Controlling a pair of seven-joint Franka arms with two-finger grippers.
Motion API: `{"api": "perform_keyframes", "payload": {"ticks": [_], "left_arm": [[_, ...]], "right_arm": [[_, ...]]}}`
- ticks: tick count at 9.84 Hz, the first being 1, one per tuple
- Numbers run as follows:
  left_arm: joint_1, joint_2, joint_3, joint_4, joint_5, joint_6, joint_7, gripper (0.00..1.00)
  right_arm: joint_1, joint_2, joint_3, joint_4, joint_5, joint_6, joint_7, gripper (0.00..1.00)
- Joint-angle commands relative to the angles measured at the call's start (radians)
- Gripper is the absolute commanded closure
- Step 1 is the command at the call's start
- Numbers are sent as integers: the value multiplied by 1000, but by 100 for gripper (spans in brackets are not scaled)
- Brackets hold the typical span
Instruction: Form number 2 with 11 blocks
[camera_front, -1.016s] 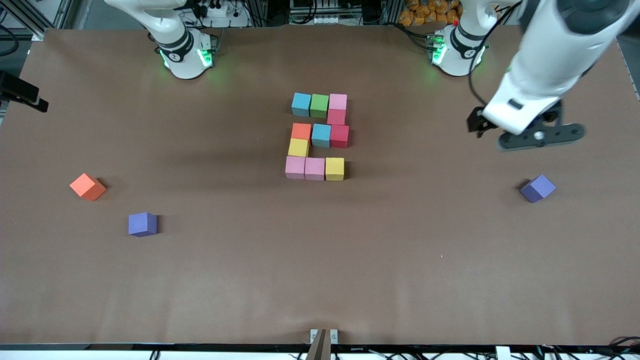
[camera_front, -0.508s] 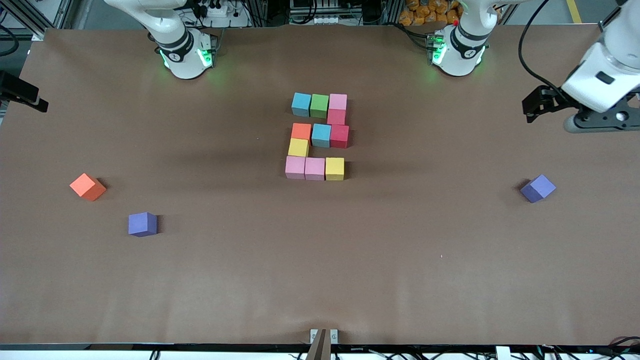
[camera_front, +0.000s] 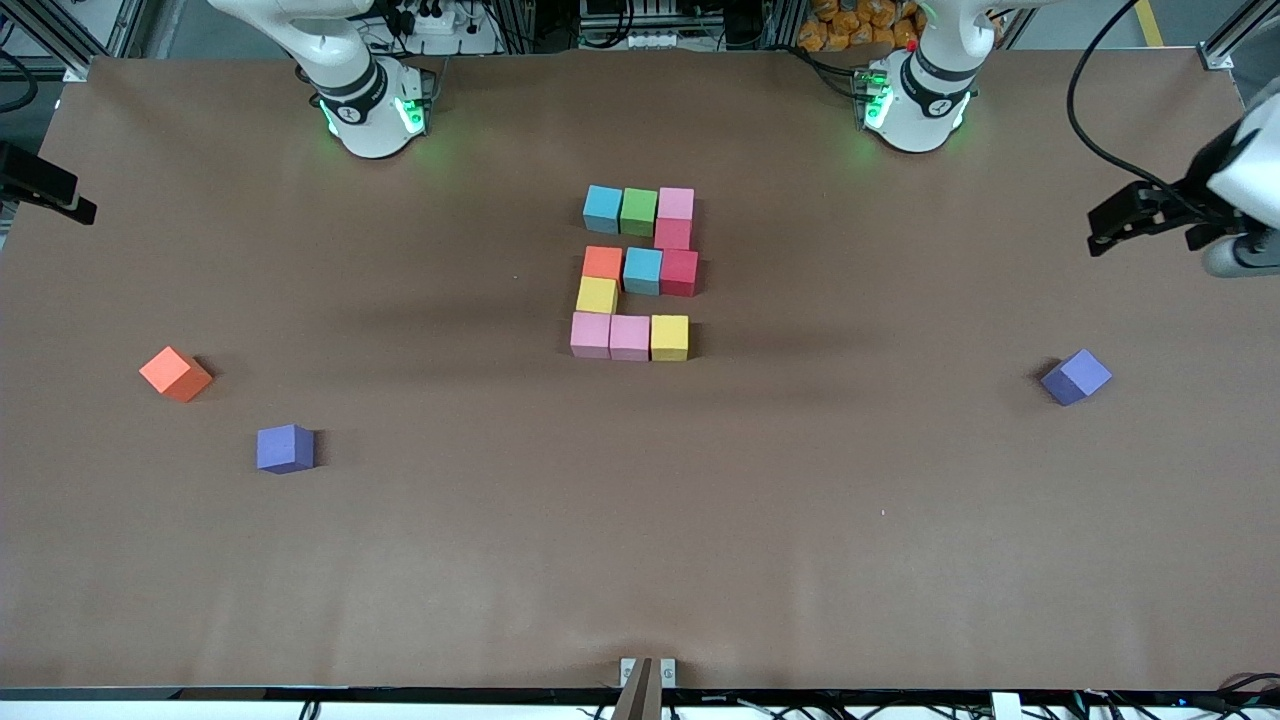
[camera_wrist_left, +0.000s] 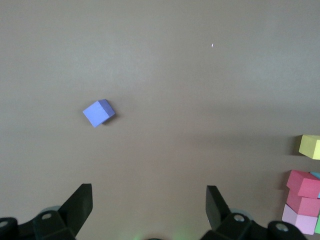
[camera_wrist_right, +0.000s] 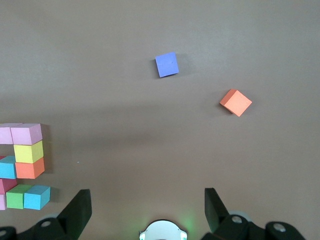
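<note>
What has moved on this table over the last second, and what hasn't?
Only the left arm moved: its left gripper, open and empty, swung away from the number 2 out to the table's edge at its own end. The cubes forming the digit, the loose orange cube and both purple cubes stayed put.
</note>
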Motion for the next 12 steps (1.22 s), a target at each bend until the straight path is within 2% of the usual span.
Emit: {"api": "perform_keyframes", "payload": {"ticks": [1,7,12], "left_arm": [[-3,-24,21,-14,-30,32,48,0],[-60,-24,80,-7,-47,58,54,0],[-72,-22,77,-5,1,55,50,0]], "right_arm": [[3,1,0,9,3,-5,20,0],[3,1,0,9,3,-5,21,0],[5,3,0,9,5,-2,23,0]]}}
